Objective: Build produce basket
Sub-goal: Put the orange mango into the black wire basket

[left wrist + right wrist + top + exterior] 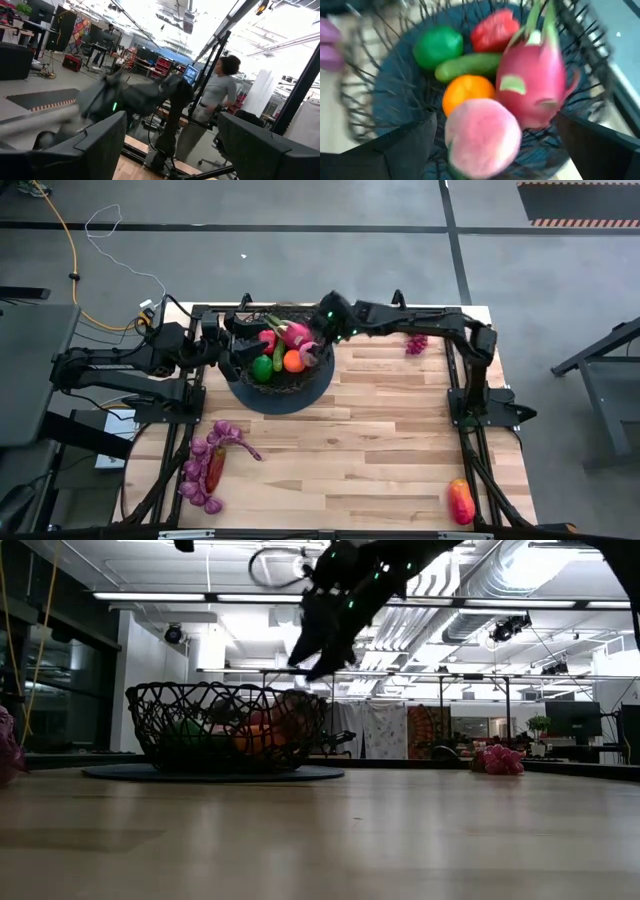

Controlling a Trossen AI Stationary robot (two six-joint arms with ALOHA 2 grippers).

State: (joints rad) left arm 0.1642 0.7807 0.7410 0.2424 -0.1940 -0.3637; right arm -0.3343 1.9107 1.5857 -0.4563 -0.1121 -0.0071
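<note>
The right gripper (318, 348) is held over the right-hand rim of the basket (243, 392), its two dark fingers (405, 145) spread wide apart with nothing pinched between them; in the low view it is seen hanging above the wire rim without touching it. The left gripper (228, 340) is positioned at the basket's left side, at the table's far edge, and its fingers (95, 145) are likewise spread apart and empty. No brand, label or legible writing can be made out anywhere. The wooden table (380, 440) is the largest thing shown, and the black openwork basket is placed on its far side, left of the middle, on a dark round base. Inside the basket are gathered a pink dragon fruit (532, 82), a pale pink peach (482, 137), a green cucumber (467, 66), a red fruit (495, 29), a green lime (437, 46) and an orange (466, 92), all crowded close together. Still out on the table are a string of purple bulbs near the front left corner, a small magenta bunch (416, 343) at the far side under the right arm, and a red-orange mango (460, 502) at the front right corner, all well apart from the basket. A person (212, 100) is seen standing in the room beyond the table.
</note>
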